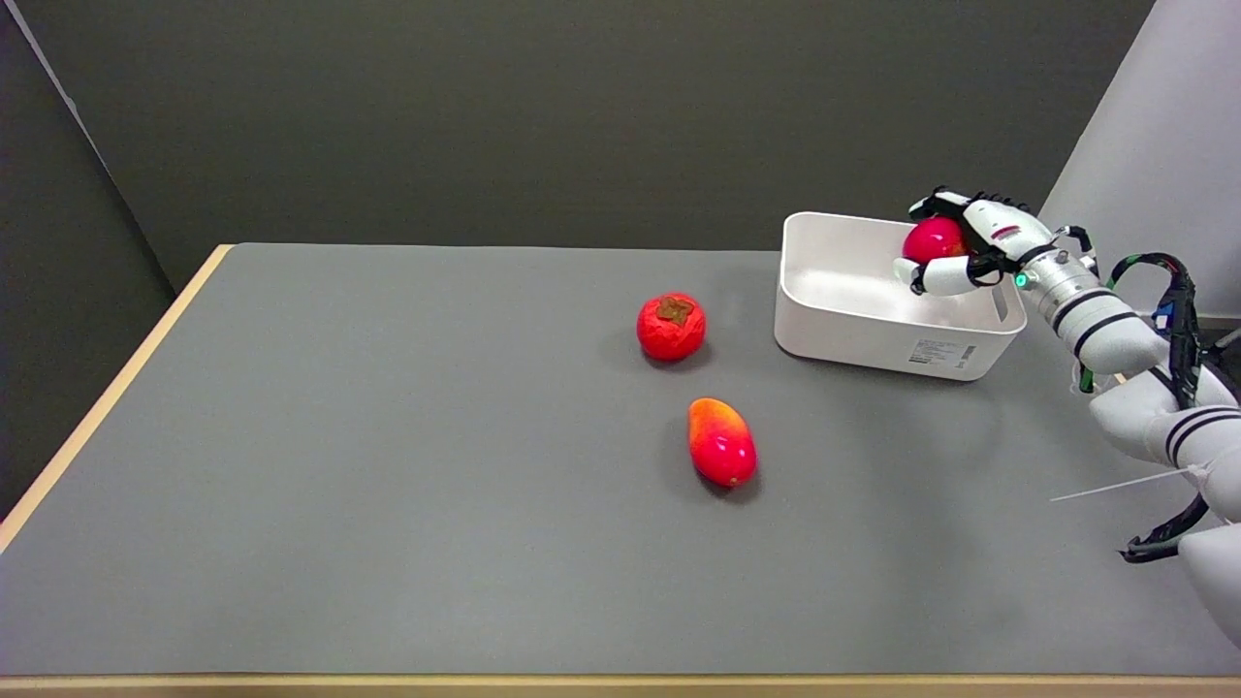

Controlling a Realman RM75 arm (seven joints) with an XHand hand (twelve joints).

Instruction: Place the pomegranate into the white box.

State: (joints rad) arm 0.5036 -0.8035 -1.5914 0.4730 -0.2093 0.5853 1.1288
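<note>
Persimmon [671,327] left of white box [873,334], mango [721,441] in front — pomegranate [931,239] above box

White box [853,334] label [942,353] unreadable.

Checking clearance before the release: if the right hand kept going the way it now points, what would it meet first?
The right hand, gripping the pomegranate, points leftward over the white box. Going straight on, it would likely pass above the box's far-left wall; depth is unclear, so contact with that rim is possible.

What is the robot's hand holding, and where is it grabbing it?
The right hand holds the red pomegranate, fingers wrapped over its top and right side, above the white box.
</note>
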